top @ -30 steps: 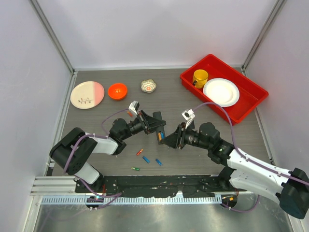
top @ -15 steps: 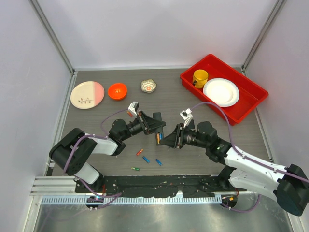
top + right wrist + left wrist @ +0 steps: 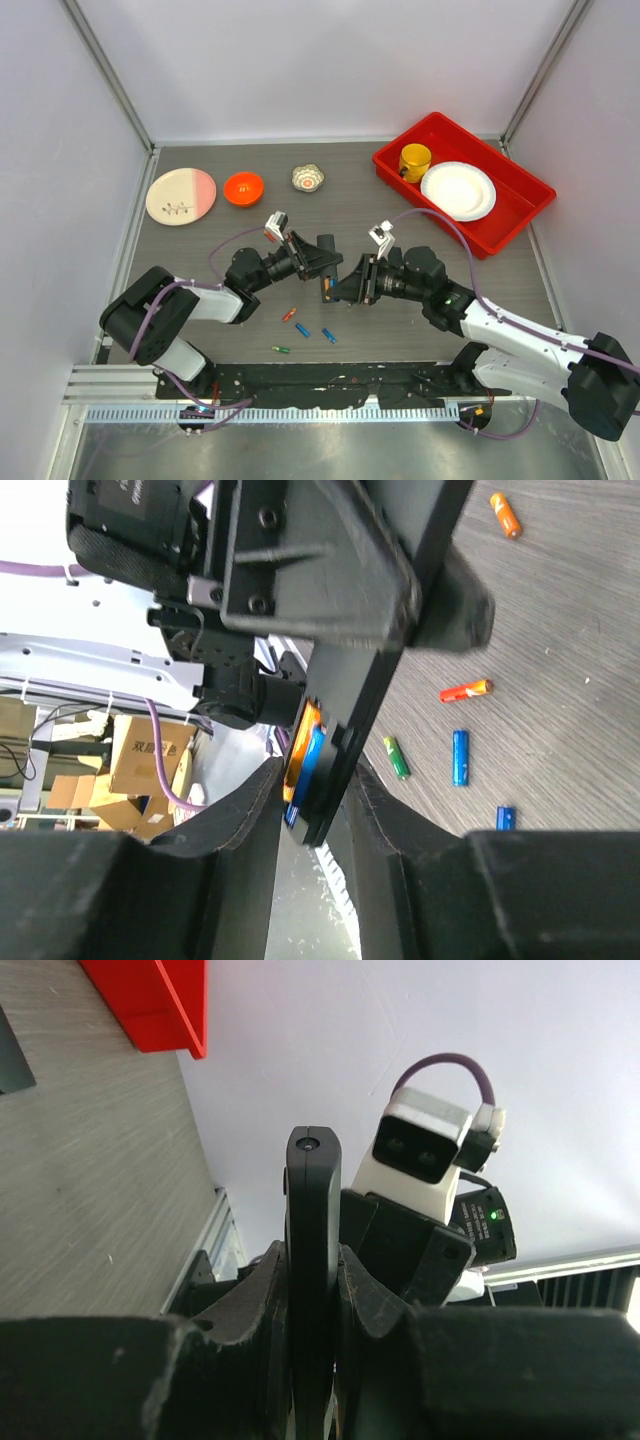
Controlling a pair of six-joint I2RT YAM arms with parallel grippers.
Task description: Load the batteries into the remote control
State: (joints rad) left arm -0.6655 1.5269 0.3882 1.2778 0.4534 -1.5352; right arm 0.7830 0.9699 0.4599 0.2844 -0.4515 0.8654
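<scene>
My left gripper is shut on the black remote control, holding it edge-on above the table. In the right wrist view the remote control runs down between my right gripper's fingers. An orange and a blue battery sit in its recess. The jaws are opening round that end, one pad towards the battery side, the other towards the back. Several loose batteries lie on the table: orange, blue, blue, green.
A red bin at the back right holds a yellow cup and a white plate. A pink-and-white plate, an orange bowl and a small patterned bowl stand at the back left. A flat black piece lies on the table.
My right gripper is still at the remote's battery end. The left arm and the loose batteries have stayed put.
</scene>
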